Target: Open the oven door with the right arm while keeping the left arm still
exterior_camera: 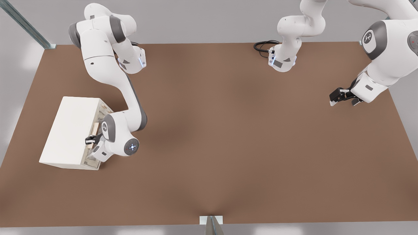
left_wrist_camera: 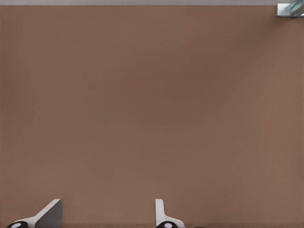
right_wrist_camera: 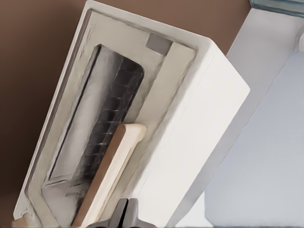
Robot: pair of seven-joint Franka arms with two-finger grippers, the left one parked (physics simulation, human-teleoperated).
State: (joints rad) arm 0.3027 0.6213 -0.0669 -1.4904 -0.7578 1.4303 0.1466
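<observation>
The hand sits at the oven door, fingers together beside its wooden handle; the oven looks unopened, so pulling remains.

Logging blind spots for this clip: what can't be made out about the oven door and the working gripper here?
- Front view: the arm's wrist covers most of the oven door; only slivers show beside the oven.
- Front view: the gripper sits at the handle, but contact is too small to judge.
- Right wrist view: the gripper is cut off by the frame edge, and its hold on the handle isn't shown.
</observation>
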